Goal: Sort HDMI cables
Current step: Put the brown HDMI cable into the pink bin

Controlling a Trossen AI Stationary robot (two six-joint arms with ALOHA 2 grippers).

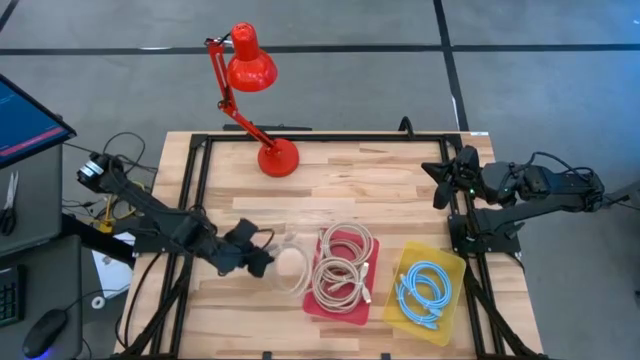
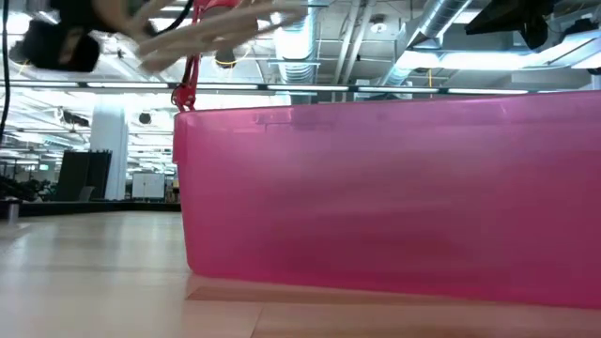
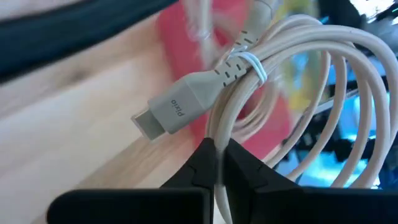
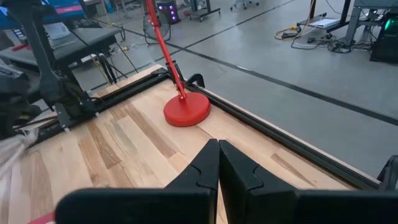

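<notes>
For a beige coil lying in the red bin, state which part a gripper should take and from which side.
Judging by the high view, come straight down and pinch one arc of the top beige coil in the red bin: it lies flat with an open centre, and the walls block sideways approach.

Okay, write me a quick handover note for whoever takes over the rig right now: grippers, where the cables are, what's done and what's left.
Left gripper: shut on a beige cable coil, held above the table just left of the red bin.
Right gripper: shut, holding nothing, parked by the table's right edge.
Cables: two beige coils lie in the red bin; the blue coils lie in the yellow bin.
Done: every cable is binned by colour, except the one held.
Left: probably carry the held beige coil over the red bin and release it there.
</notes>
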